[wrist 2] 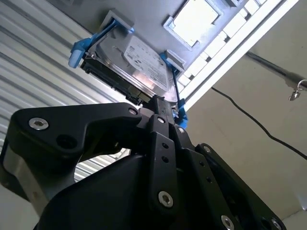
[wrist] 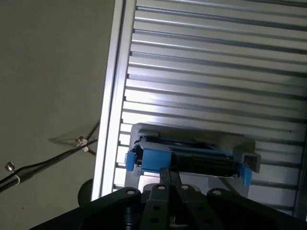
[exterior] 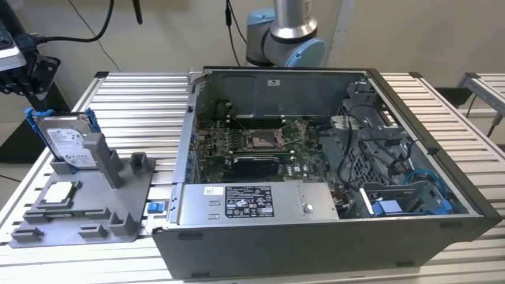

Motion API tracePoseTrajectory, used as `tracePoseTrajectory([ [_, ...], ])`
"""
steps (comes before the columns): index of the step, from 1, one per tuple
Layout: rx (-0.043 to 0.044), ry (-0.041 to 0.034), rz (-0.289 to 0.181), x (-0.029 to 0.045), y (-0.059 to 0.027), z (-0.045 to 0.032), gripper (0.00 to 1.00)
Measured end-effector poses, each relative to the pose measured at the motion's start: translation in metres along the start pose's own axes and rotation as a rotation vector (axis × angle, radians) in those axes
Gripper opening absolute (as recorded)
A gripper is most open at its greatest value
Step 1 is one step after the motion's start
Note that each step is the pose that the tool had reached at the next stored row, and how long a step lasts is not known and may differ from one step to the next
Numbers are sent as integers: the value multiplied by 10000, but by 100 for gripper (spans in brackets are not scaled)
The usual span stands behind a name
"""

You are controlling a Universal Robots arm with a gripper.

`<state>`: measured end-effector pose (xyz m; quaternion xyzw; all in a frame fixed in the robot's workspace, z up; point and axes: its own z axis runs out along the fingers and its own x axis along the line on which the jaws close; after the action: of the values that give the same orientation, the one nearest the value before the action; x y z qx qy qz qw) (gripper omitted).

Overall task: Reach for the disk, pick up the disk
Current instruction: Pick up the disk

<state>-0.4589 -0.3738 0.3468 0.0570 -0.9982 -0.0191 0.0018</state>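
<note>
- The disk (exterior: pixel 66 141) is stood on edge, leaning back, in a slot of the grey holder (exterior: pixel 103 207) on the worktop (exterior: pixel 134 100), at the exterior view's left, beside the open computer case (exterior: pixel 316 236). Its upper edge is thereby kept free for a grasp from above.
- In both wrist views the claw (wrist 2: pixel 159 103) is seen pressed together, with nothing pinched.
- The claw is aimed at that upper edge, near it but judged apart from it. The disk is not yet lifted.

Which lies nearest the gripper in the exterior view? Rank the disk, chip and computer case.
1. The disk, propped in the grey holder, right by the gripper.
2. The chip, lower on that holder.
3. The computer case, on the exterior view's right.
</note>
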Motion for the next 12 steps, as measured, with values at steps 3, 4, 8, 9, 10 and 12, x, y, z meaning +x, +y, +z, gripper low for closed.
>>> tracePoseTrajectory([
  [3,1,12,-318,0,0,0,0],
  [4,1,17,-442,0,0,0,0],
  [8,2,39,-1016,0,0,0,0],
  [9,2,45,-1198,0,0,0,0],
  [10,2,52,-1376,0,0,0,0],
  [12,2,66,-1735,0,0,0,0],
])
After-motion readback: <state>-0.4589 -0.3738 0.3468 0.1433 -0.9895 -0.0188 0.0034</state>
